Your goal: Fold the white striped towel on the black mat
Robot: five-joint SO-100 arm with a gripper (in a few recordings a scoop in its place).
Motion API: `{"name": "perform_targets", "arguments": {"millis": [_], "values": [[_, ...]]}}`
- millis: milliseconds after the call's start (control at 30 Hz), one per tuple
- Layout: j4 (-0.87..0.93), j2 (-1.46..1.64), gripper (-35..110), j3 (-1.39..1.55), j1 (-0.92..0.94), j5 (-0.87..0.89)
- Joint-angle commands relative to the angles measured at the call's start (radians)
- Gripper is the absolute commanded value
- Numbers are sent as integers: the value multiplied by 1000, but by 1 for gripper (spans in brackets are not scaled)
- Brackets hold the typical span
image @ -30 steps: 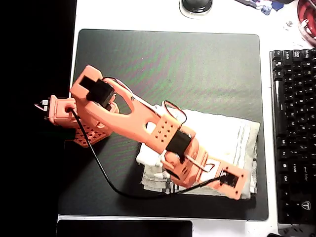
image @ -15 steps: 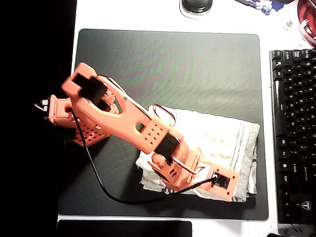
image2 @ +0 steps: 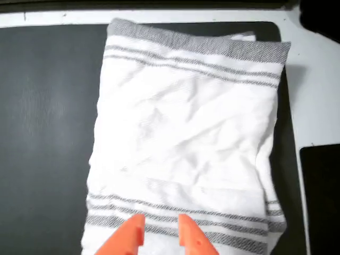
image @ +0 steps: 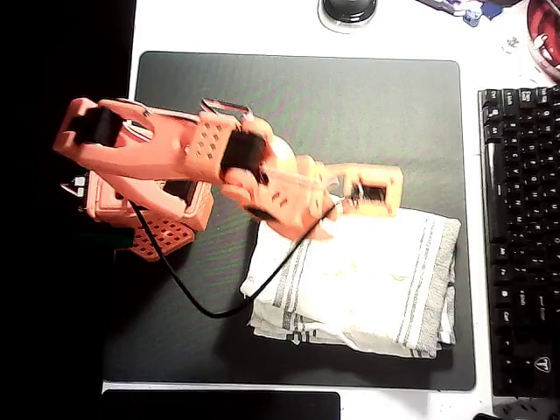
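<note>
The white striped towel [image: 367, 280] lies folded in layers on the lower right part of the black mat [image: 297, 105], its grey-striped ends pointing left and right. My orange gripper [image: 302, 223] hangs above the towel's upper left corner, lifted off the cloth. In the wrist view the towel [image2: 186, 133] stretches away over the mat [image2: 42, 106]. The gripper [image2: 161, 234] shows at the bottom edge over the near striped end. Its two orange fingertips [image2: 133, 236] stand slightly apart, open, with nothing between them.
A black keyboard [image: 521, 236] lies along the right edge beside the mat. A smaller glossy black pad [image: 219, 405] sits below the mat's front edge. The arm's base [image: 131, 210] stands at the mat's left side. A round dark object [image: 348, 10] is at the top.
The arm has swung up and back from the towel's lower right corner to its upper left, rising off the cloth. The folded towel now lies uncovered and smoother.
</note>
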Motion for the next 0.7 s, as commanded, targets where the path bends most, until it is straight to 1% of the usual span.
{"name": "perform_targets", "arguments": {"millis": [0,133,333,500,667], "values": [[29,241,5,149,-67,-8],[106,426,0,314,-144,9],[86,653,0,600,-209,20],[130,747,0,723,-253,64],[132,819,0,831,-230,72]]}}
